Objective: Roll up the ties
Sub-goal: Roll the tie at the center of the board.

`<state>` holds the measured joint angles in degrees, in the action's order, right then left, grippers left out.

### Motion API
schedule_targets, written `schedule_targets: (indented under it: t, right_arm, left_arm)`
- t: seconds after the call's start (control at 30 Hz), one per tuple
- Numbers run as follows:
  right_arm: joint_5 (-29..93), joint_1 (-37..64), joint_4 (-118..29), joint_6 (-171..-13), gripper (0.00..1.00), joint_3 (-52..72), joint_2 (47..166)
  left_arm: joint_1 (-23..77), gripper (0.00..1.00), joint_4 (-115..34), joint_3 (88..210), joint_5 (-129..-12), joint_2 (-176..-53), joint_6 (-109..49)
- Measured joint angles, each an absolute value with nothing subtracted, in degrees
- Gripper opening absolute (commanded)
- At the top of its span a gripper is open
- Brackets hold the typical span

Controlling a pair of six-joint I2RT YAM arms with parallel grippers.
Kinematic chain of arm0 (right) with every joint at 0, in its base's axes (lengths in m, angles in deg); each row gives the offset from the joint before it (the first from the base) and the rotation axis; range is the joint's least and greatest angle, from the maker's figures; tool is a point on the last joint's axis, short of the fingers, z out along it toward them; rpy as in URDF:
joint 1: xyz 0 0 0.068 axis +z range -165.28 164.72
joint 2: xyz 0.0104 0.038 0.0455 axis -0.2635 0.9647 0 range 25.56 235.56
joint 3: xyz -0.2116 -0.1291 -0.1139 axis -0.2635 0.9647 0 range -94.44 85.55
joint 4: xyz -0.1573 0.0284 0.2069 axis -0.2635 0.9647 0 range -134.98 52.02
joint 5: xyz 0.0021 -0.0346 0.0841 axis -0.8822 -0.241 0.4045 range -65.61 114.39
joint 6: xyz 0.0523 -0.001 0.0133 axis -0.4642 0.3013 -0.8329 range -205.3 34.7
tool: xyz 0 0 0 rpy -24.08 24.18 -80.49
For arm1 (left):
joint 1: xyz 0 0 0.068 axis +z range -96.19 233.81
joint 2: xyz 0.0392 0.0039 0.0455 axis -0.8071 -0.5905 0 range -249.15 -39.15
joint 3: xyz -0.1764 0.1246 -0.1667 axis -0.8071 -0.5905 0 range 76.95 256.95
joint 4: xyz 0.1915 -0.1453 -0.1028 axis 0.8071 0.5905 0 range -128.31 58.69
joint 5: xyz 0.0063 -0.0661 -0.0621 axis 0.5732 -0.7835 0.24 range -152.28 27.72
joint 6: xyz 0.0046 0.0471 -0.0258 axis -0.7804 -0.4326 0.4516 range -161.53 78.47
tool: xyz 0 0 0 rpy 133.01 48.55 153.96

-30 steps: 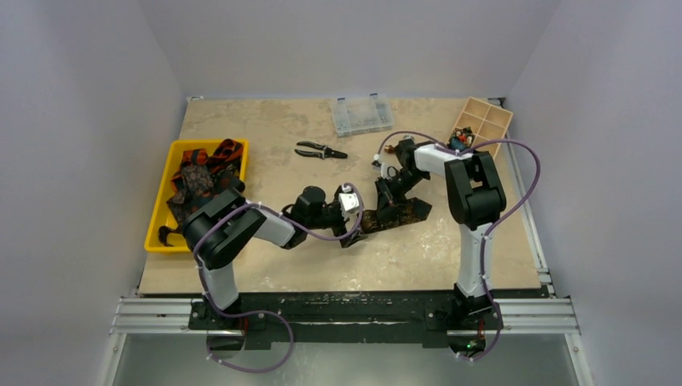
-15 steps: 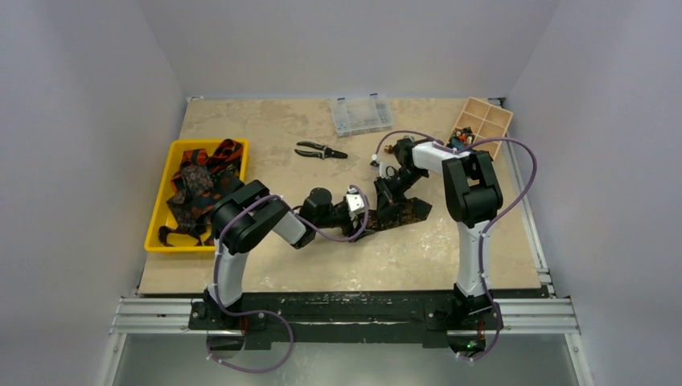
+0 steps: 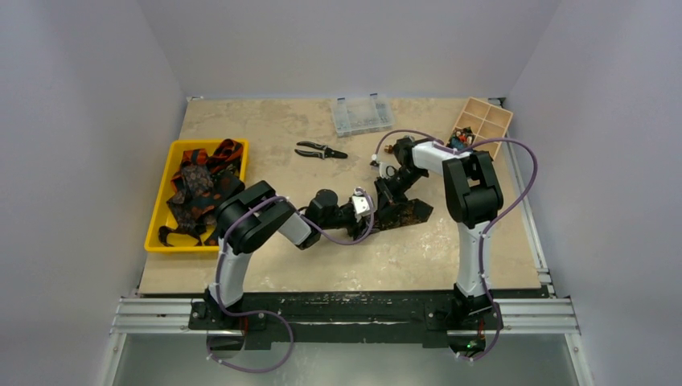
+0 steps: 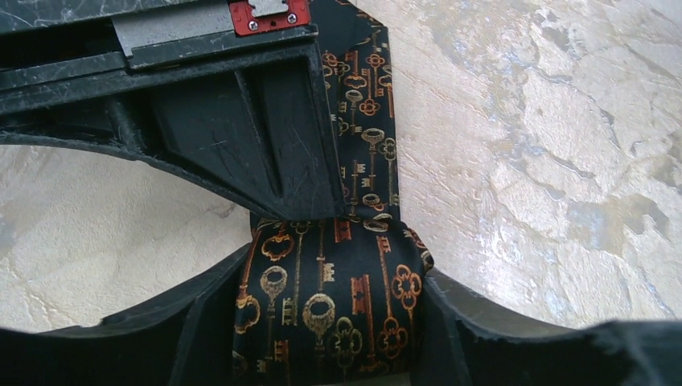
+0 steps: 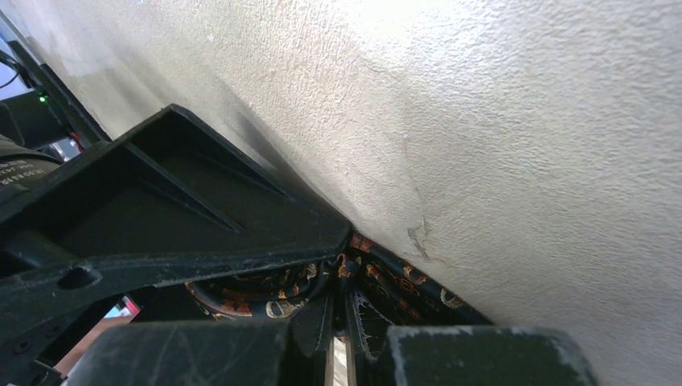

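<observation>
Tie [image 4: 330, 314] on beige tabletop [image 3: 265, 129], grey walls [image 3: 80, 121]

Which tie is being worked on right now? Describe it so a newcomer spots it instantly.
On the beige table, past the yellow tray at the left and the pliers mid-table, look just right of centre. The tie there lies alone, away from the heaped ties in the tray, partly rolled, black with gold and orange keys.

The tie [image 4: 346, 265] (black cloth, gold and orange key print) lies on the mottled beige table [image 4: 547, 161]. Its near end forms a roll seated in the left gripper [image 4: 331, 310], one finger against each side. The flat strip runs away from the roll, partly covered by the right gripper [image 4: 318, 193].
</observation>
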<state>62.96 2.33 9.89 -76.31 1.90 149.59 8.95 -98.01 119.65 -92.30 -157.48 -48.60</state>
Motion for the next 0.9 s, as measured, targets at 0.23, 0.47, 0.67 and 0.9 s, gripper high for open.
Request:
schedule_targets:
  t: [0.23, 0.47, 0.67, 0.9]
  right_arm:
    - [62.92, 2.18, 9.87, -76.29, 0.00, 2.23, 149.50]
    - [64.47, 2.44, 9.96, -76.07, 0.33, 2.44, 149.28]
    - [64.34, -0.51, 8.45, -72.86, 0.48, 3.49, 144.82]
    - [68.58, -7.18, 7.95, -69.82, 0.59, 7.36, 139.38]
  left_arm:
    - [8.25, 0.22, -95.15, 120.29, -91.14, -156.64, -51.16]
    - [7.90, 0.05, -86.03, 120.31, -90.01, -152.49, -54.16]
    - [7.62, 0.03, -74.03, 123.32, -88.50, -149.59, -56.80]
    - [6.54, 0.02, -62.67, 128.94, -86.88, -149.30, -59.56]
